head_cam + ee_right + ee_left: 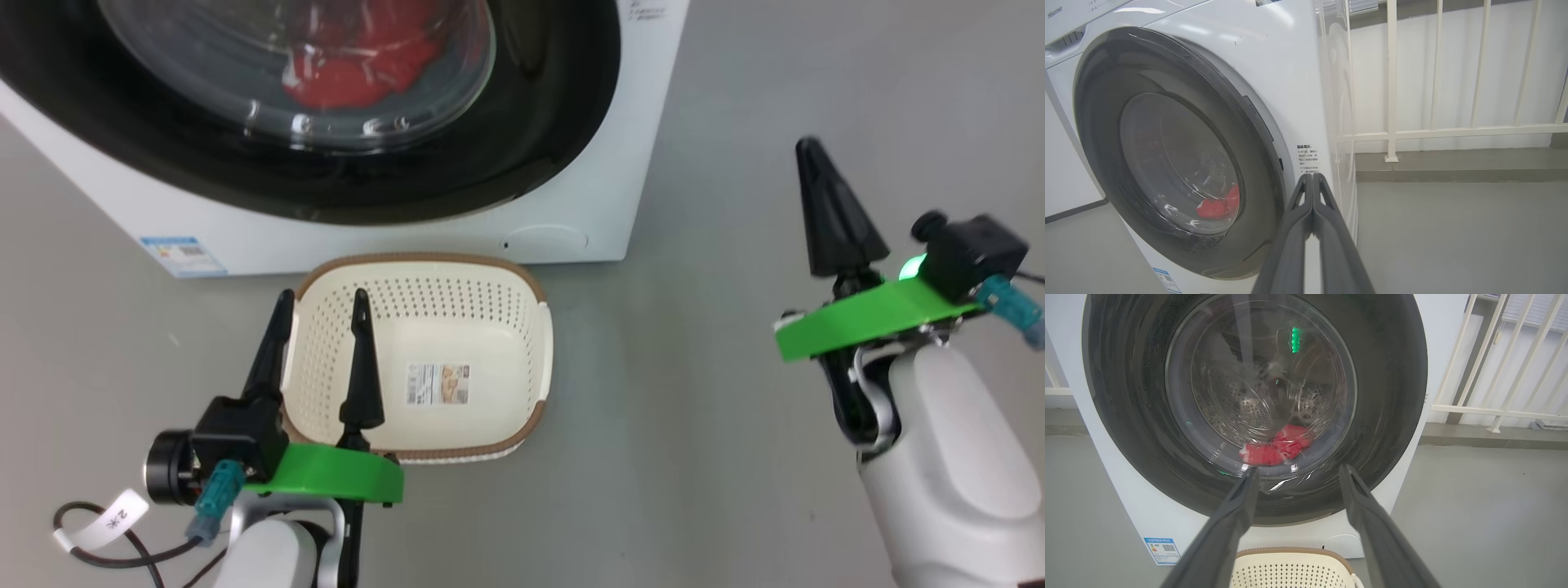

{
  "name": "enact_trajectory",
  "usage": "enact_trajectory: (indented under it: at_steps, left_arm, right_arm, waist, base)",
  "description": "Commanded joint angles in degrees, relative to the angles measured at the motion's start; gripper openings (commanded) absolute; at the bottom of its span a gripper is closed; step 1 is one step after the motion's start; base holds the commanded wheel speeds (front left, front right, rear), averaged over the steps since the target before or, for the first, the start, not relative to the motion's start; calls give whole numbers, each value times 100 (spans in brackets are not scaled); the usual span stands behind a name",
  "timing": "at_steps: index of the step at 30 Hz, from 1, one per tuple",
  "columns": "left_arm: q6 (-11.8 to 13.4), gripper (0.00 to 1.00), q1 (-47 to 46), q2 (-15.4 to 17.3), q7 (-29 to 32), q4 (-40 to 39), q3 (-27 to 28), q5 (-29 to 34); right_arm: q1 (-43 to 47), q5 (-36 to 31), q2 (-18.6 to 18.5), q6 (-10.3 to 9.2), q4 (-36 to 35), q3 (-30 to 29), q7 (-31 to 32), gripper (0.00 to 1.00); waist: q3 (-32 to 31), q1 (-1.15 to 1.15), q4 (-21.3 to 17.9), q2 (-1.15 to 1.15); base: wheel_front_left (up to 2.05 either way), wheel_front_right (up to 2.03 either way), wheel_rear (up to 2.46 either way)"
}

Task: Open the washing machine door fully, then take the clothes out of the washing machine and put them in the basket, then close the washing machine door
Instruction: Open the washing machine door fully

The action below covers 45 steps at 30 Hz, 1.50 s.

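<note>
Right gripper (1312, 176) pinched closed, left gripper (1298, 469) spread near basket (457, 322) (railing (1391, 81) in wrist views)

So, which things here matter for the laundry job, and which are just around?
Job:
round black-rimmed glass washing machine door
bright red fabric clothes behind it
big white front-loading washing machine
cream perforated plastic basket

Just around:
white barred railing
grey floor
</note>
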Motion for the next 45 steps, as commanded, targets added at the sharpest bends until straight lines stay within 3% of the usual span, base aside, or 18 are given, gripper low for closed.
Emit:
enact_trajectory:
  at_steps: [1, 8, 15, 32, 45]
  left_arm:
    - [77, 100, -174, 102, -69, -233, 148, -61]
    - [137, 100, -89, 102, -69, -552, 73, -52]
    - [190, 100, -182, 102, -69, -606, -66, -253]
    - [238, 100, -463, 102, -69, -655, -322, -307]
    - [299, 100, -587, 102, -69, -677, -494, -385]
  right_arm:
    - [-220, 103, 26, 2, -126, 86, -37, 0]
    - [-888, 1741, 26, 2, 256, 93, 27, 0]
    - [-1585, 2490, 23, 2, 445, -71, 470, 0]
    - [-2959, 5023, 25, 2, 1130, -596, 2715, 0]
    - [-3730, 5283, -60, 2, 1893, -764, 3419, 0]
  waist:
    - [219, 0, 164, 0]
    - [430, 0, 321, 0]
    - [728, 0, 458, 0]
    - [1253, 0, 742, 0]
    - [1423, 0, 946, 0]
  base:
    - [0, 0, 0]
    - [0, 0, 0]
    - [0, 0, 0]
    - [0, 0, 0]
    - [0, 0, 0]
